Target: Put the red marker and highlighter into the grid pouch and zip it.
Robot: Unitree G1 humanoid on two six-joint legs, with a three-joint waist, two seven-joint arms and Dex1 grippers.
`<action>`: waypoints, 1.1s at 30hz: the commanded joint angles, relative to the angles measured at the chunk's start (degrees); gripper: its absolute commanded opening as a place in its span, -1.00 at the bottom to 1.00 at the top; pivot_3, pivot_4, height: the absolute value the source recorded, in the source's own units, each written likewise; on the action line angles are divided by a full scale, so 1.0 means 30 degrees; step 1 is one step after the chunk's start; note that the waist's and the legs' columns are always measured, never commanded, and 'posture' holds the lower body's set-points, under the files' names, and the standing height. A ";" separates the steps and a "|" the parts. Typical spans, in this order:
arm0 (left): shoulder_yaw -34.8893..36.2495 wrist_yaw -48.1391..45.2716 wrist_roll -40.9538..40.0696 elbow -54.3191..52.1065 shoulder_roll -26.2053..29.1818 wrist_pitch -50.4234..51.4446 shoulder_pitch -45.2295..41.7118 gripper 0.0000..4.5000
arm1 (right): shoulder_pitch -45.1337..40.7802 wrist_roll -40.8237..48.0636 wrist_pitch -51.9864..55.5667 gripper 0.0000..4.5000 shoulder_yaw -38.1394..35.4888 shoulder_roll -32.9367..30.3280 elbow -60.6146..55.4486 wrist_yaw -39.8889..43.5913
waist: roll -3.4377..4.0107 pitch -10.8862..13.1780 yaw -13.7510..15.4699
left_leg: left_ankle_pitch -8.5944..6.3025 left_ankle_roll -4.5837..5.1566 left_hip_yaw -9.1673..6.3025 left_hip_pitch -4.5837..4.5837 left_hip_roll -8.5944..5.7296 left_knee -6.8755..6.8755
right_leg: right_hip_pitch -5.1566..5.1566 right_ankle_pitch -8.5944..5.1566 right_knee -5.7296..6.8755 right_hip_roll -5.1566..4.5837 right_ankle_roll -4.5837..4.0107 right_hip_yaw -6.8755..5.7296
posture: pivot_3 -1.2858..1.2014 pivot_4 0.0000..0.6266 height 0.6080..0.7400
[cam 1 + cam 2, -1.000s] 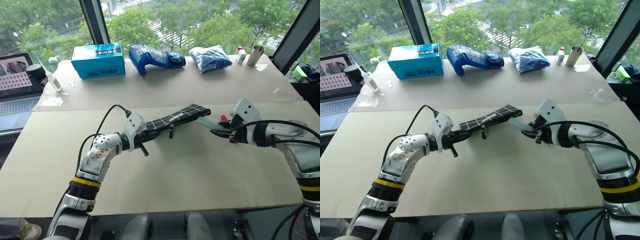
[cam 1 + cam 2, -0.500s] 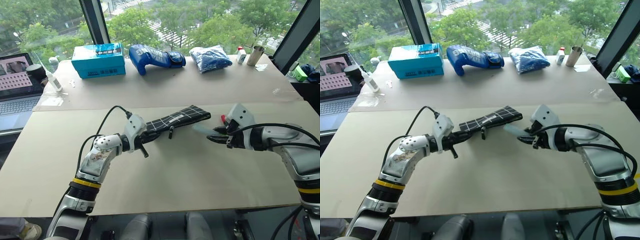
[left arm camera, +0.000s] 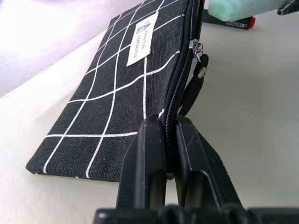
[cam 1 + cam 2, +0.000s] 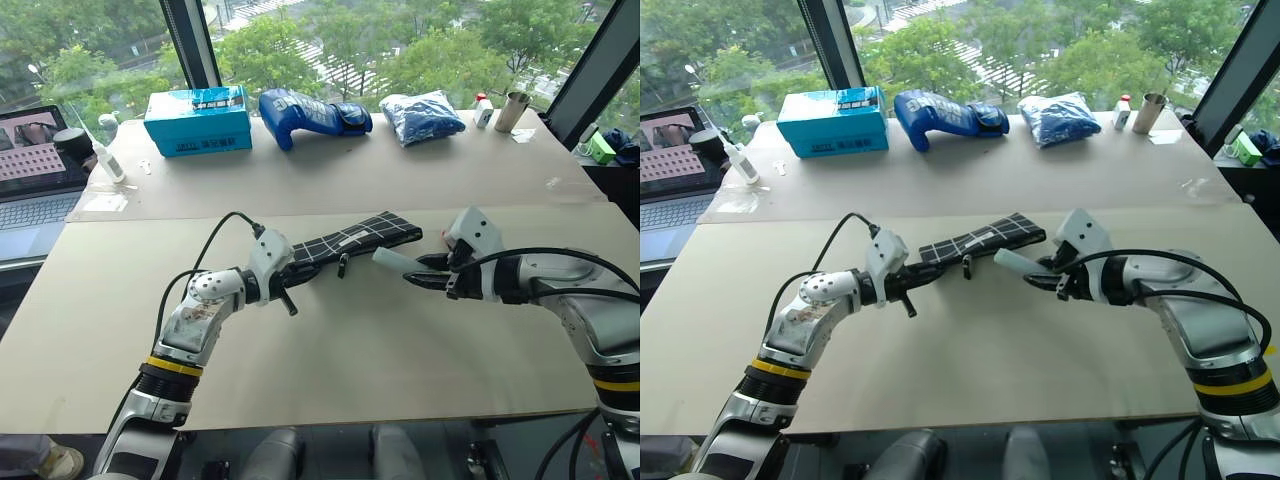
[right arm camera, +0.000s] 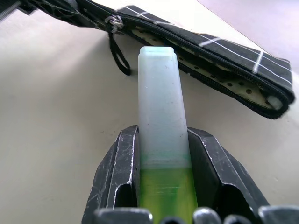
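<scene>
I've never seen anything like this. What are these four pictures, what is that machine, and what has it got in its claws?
It is a two-armed humanoid robot. The two wide pictures come from cameras in its head, looking down over its arms at a table. The two close-ups come from cameras on its wrists, looking along each claw.

The left gripper is shut on the edge of the grid pouch, a black pouch whose zipper stands open. The right gripper holds the highlighter, its pale end aimed at that opening. The red marker lies on the table beyond the pouch.

Farther back lie a teal box, a blue glove and a laptop.
</scene>
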 commanded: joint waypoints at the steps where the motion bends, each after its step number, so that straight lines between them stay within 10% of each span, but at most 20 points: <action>1: 0.0140 -0.0003 -0.0004 -0.0186 -0.0012 -0.0415 -0.0126 -1.00 | -0.0818 -0.0349 -0.0101 -0.53 -0.0251 -0.0099 0.0404 -0.0279 | 0.0000 0.0000 -0.0018 | 0.0000 0.0000 0.0000 0.0000 0.0000 0.0000 | 0.0000 0.0000 0.0000 0.0000 0.0000 0.0000 | 0.03 -0.52 1.00; 13: 0.0128 0.0105 0.0012 -0.0329 -0.0086 -0.0464 -0.0044 -1.00 | -0.1842 -0.1286 -0.0371 -0.53 0.0509 0.0182 0.1657 -0.0283 | 0.0000 0.0000 -0.0025 | 0.0000 0.0000 0.0001 0.0000 0.0001 0.0000 | 0.0000 0.0000 0.0001 0.0001 -0.0001 0.0000 | 0.03 -0.52 1.00; 33: -0.0227 -0.0285 0.0100 -0.0356 -0.0278 -0.0414 -0.0053 -1.00 | -0.4245 -0.8518 -0.3952 -0.53 0.8501 0.1015 0.0606 0.0151 | 0.0002 -0.0001 -0.0160 | 0.0002 -0.0003 -0.0001 -0.0002 -0.0004 0.0002 | -0.0020 0.0000 0.0021 -0.0006 0.0001 -0.0008 | 0.03 -0.52 1.00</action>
